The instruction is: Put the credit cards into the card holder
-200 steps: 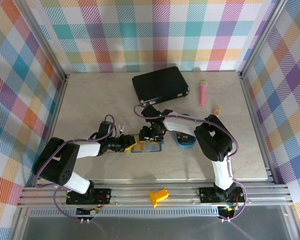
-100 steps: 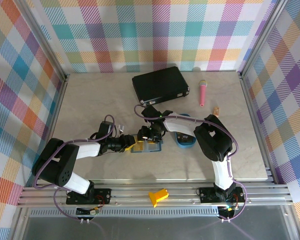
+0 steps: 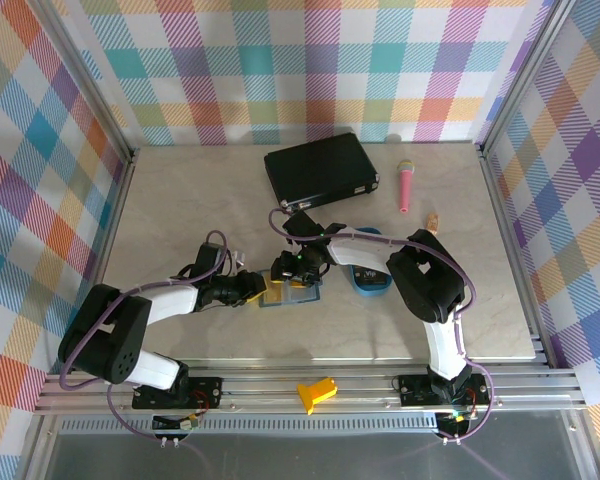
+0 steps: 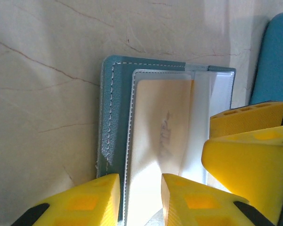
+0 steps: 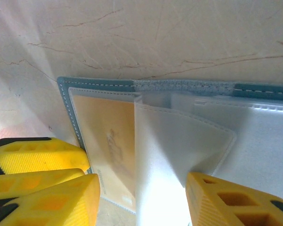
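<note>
We get bright, even light from above on the table, faint soft shadows. Wrist views: white glare blows out the card holder pockets; close yellow fingers slightly soft, table shaded nearby.

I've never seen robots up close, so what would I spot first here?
Probably the bright yellow left gripper and right gripper, close together over the open teal card holder in the middle of the table. An orange card sits in its clear pocket. The rainbow-checked walls all around also stand out.
</note>
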